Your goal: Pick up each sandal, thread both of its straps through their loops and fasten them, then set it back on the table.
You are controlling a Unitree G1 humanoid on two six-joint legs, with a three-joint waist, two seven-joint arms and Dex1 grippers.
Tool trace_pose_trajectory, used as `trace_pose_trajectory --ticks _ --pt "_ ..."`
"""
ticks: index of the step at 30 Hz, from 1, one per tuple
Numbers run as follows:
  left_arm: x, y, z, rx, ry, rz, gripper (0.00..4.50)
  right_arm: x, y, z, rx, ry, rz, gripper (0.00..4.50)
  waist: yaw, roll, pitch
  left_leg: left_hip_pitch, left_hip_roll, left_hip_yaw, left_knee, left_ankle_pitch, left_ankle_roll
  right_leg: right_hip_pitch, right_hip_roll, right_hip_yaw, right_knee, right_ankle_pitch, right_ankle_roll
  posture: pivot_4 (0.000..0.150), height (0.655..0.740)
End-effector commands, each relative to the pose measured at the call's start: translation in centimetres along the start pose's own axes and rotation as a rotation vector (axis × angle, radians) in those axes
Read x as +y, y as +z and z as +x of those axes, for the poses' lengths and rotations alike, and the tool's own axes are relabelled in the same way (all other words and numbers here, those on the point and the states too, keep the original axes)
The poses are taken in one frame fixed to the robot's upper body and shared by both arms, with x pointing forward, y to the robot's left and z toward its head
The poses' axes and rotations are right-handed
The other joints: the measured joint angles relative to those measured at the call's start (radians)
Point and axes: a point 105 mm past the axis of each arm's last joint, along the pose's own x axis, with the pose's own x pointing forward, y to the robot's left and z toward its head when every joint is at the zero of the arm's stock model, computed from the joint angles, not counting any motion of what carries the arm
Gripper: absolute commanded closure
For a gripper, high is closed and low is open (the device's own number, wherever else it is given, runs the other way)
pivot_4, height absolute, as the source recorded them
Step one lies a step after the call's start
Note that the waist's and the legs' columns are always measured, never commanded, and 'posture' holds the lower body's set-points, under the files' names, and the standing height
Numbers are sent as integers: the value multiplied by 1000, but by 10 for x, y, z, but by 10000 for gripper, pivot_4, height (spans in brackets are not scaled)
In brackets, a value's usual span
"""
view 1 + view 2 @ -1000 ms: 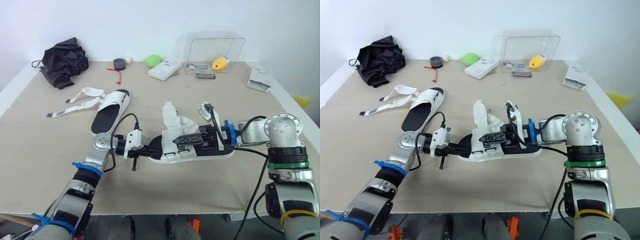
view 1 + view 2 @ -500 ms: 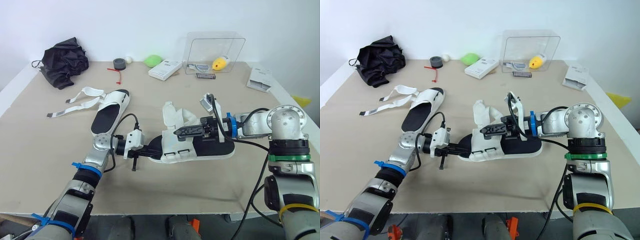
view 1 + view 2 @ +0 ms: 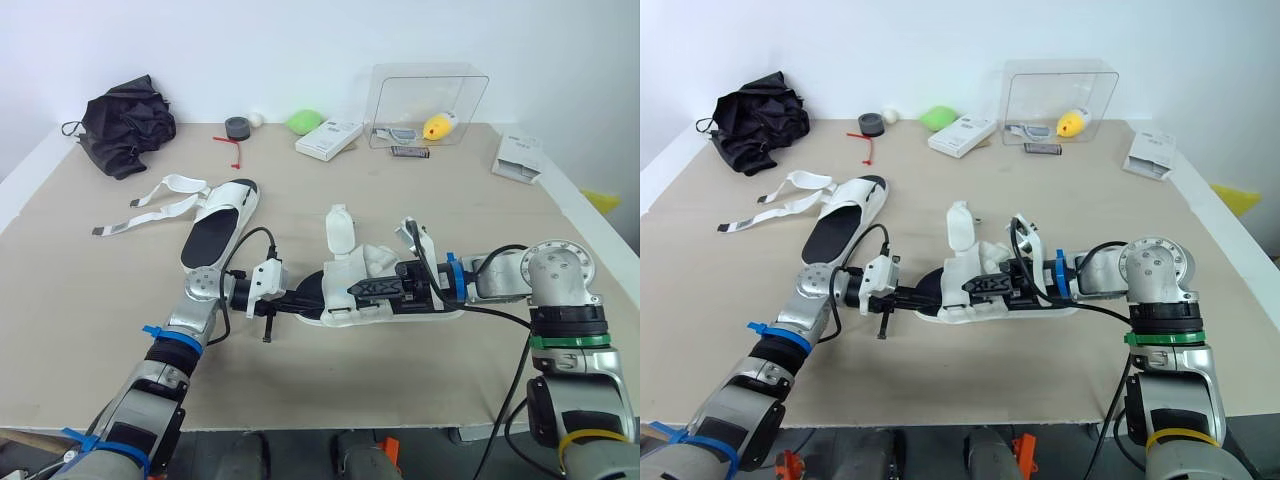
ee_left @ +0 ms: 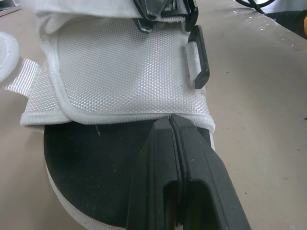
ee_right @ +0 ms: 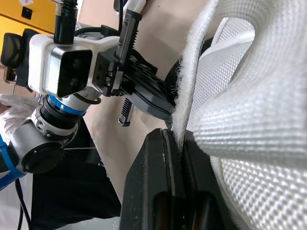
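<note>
A white sandal with a black sole [image 3: 440,300] lies at mid-table between my two arms. My left gripper [image 3: 312,299] is shut, its tips [image 4: 170,120] lying on the black insole against the edge of the white upper [image 4: 124,72]. From the other side, my right gripper [image 3: 353,291] reaches across the sandal, shut on the fuzzy edge of a white strap [image 5: 192,91]. One strap tab [image 3: 340,224] stands upright. The second sandal [image 3: 222,220] lies flat at the left, its loose straps [image 3: 150,205] spread out.
At the back left lies a black cloth [image 3: 128,122]. Along the far edge are a tape roll [image 3: 238,127], a red tie [image 3: 232,145], a green object [image 3: 305,121], a white box [image 3: 329,138] and a clear container [image 3: 428,90]. A white packet [image 3: 518,158] lies far right.
My right gripper rose with the strap, then came back down low over the sandal. The strap tab now stands more upright. My left gripper has stayed put.
</note>
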Motion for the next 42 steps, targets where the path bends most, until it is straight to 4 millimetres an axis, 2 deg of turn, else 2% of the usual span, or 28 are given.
trace_pose_trajectory --ticks 1,16,34,42 --pt "-15 -26 -1 81 -38 -96 45000 11 2 -5 -2 40 -38 44438 0 0 0 0 0 0 0 0 0 0 0 0 0 0 0 1500 7400" --pt "-15 -25 -1 82 -40 -95 45000 -7 -6 -10 -48 -20 -26 44438 0 0 0 0 0 0 0 0 0 0 0 0 0 0 0 1500 7400" --pt "-15 -26 -2 84 -42 -94 45000 -4 -8 -19 -46 -3 -58 44438 1 0 0 0 -1 0 0 0 0 0 0 0 0 -1 0 1500 7400" --pt "-14 -26 -2 85 -37 -95 45000 10 -14 -12 21 49 -163 44438 1 0 0 0 -1 0 0 0 0 0 0 0 0 -1 1 1500 7400"
